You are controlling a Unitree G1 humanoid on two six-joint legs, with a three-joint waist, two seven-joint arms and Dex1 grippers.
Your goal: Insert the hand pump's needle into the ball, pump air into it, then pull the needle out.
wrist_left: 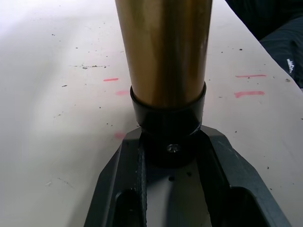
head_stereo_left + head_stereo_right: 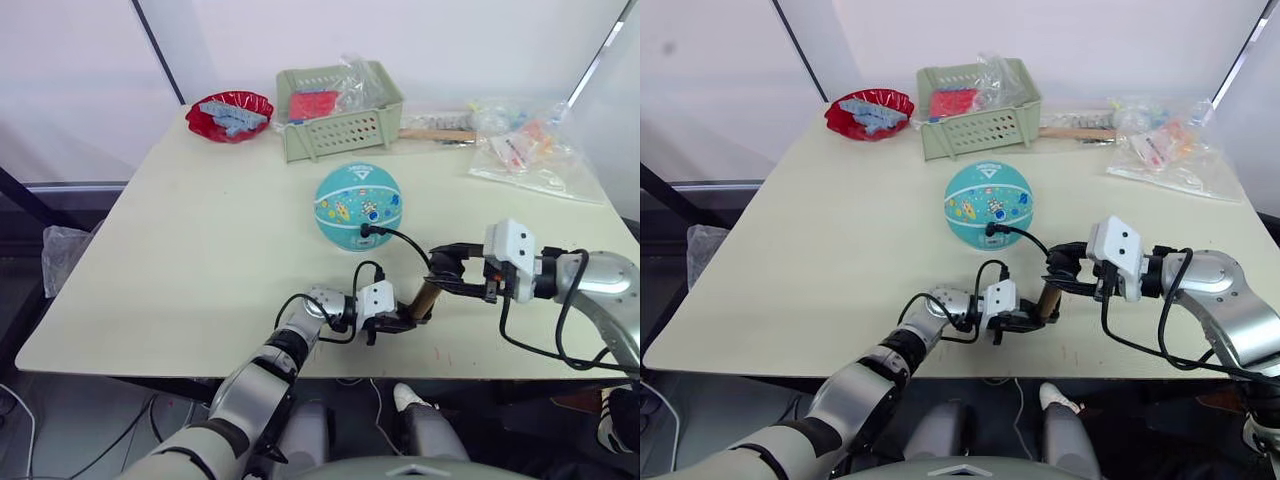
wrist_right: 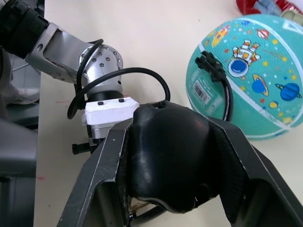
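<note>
My left end effector (image 2: 402, 322) is clamped on the lower black end cap of the hand pump (image 2: 426, 298), near the worktop's (image 2: 180, 250) front edge. The brass cylinder rises tilted from that grip towards my right end effector (image 2: 447, 268), which is closed around the pump's black T-handle (image 3: 170, 156). The pump is thus held between both end effectors. The ball (image 2: 358, 206) sits round on the worktop just beyond them, apart from both. The black hose (image 2: 405, 240) arcs from the pump to a black fitting (image 3: 211, 65) seated against the ball's near face; the needle itself cannot be made out.
</note>
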